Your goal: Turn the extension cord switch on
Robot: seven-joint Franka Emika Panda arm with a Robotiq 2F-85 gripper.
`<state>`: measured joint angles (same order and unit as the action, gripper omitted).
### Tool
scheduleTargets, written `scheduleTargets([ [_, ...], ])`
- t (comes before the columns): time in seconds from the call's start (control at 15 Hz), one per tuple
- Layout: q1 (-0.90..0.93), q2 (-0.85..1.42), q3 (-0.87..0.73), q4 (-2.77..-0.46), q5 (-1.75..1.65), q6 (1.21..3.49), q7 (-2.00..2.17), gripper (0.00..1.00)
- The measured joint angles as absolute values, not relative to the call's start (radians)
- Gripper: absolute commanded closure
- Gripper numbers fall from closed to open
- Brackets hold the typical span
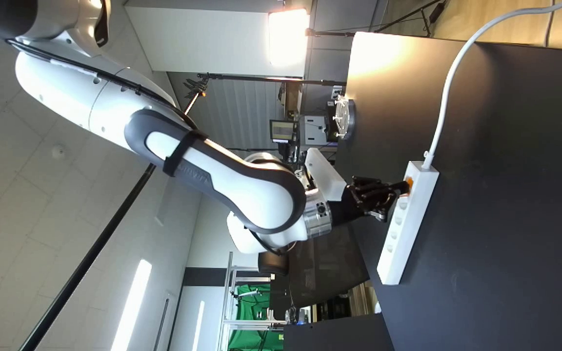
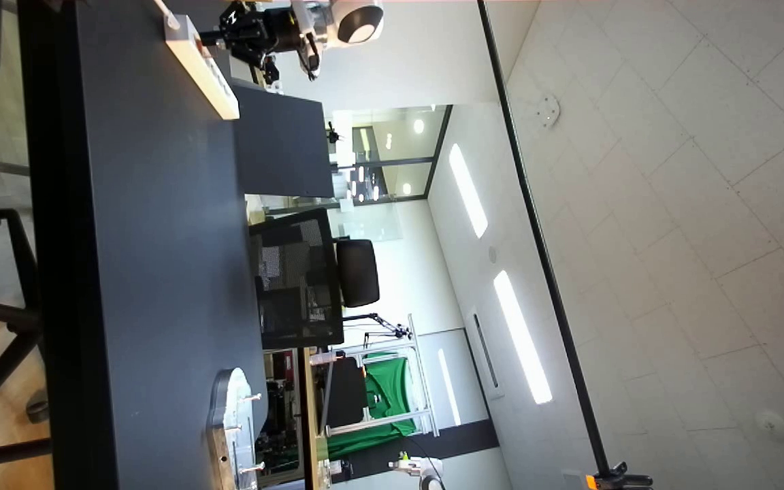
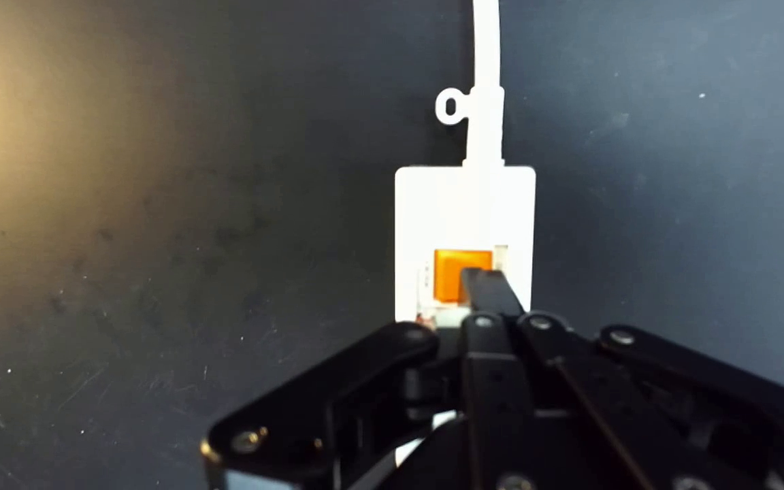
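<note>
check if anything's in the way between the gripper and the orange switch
Nothing visible blocks it. In the wrist view, the tip of the closed gripper overlaps the lower right corner of the orange switch on the white power strip, with no object between them. Whether they touch, I cannot tell.

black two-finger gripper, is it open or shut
Shut. In the wrist view the black two-finger gripper ends in one narrow tip, no gap showing, partly hiding the orange square switch.
</note>
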<state>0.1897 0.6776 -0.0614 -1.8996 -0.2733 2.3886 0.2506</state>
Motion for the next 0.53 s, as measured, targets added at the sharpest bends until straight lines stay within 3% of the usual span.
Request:
scheduleTargets([
  [0.53, 0.199, 0.678, -0.078, -1.904, -0.273, 2.394, 0.276, 1.00],
])
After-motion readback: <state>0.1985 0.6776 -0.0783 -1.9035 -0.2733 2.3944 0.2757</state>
